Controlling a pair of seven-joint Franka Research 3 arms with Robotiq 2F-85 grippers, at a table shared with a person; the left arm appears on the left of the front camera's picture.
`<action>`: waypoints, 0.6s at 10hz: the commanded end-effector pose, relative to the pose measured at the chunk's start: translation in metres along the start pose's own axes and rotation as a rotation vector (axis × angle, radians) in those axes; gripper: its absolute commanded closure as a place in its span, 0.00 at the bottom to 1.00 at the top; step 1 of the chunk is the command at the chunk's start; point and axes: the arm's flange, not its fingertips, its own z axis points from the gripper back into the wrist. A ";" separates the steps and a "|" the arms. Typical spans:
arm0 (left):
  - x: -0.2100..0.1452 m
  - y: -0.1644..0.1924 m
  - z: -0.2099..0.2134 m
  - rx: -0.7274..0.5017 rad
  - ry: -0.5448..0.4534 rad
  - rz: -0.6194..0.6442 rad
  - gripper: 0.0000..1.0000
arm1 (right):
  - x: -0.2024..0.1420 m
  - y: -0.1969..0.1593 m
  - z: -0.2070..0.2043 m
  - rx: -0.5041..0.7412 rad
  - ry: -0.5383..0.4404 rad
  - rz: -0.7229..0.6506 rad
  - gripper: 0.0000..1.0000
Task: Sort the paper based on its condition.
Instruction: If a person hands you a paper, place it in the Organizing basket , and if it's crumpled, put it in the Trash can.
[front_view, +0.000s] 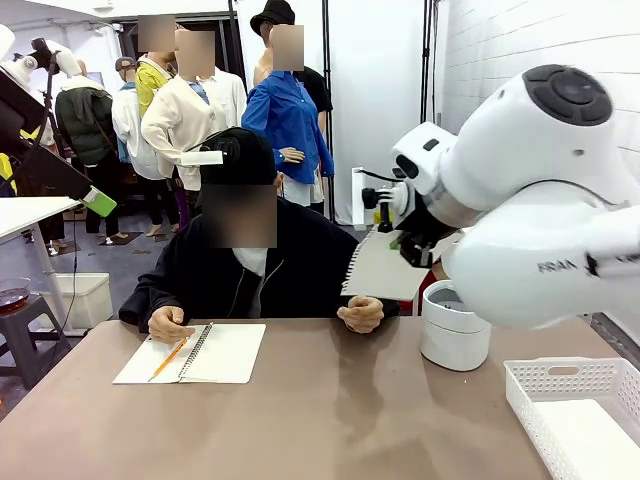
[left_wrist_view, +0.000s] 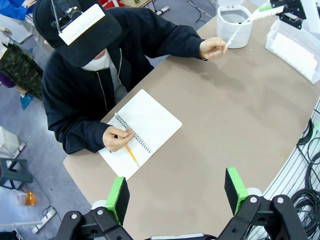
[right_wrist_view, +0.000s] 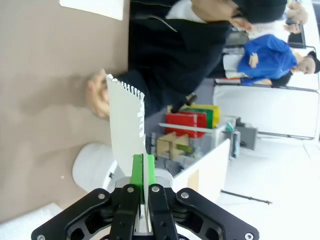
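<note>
My right gripper (right_wrist_view: 143, 172) is clamped on one edge of the sheet of paper (right_wrist_view: 126, 122), green pads pressed flat together with the page pinched between them. In the front view the paper (front_view: 385, 265) hangs in the air to the left of the white round bin (front_view: 455, 325), and the person's hand (front_view: 361, 315) sits just below its lower corner (touching the corner or just beside it, I cannot tell). The ragged spiral-hole edge is the far one, away from my pads.

My left gripper (left_wrist_view: 176, 192) stands with its jaws apart, holding nothing, high over the table (left_wrist_view: 240, 115) near the spiral notebook (left_wrist_view: 142, 132), where the person's other hand (left_wrist_view: 119, 138) rests with a pencil (left_wrist_view: 131, 154).

Handling notes: the sheet is thin and very light, so it needs hardly any grip force, but it is floppy. Held by one edge it stays fairly flat here, with only a slight bow. It looks uncreased to me, so I judge it belongs with the good sheets; the white basket (front_view: 570, 405) at my right seems the likely place (a guess).

Best hold: on a plain margin, well inside the edge, not on the perforated strip, which would tear. Moving quickly could make it flap or slip out.
</note>
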 end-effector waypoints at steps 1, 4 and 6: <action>0.000 0.000 0.000 0.001 0.000 -0.001 0.00 | -0.007 0.022 0.012 -0.052 0.065 0.024 1.00; 0.000 0.000 0.000 0.001 0.000 -0.001 0.00 | -0.035 0.035 0.035 0.041 0.149 0.093 1.00; 0.000 0.000 0.000 0.001 0.000 -0.001 0.00 | -0.066 0.054 0.046 0.194 0.169 0.059 1.00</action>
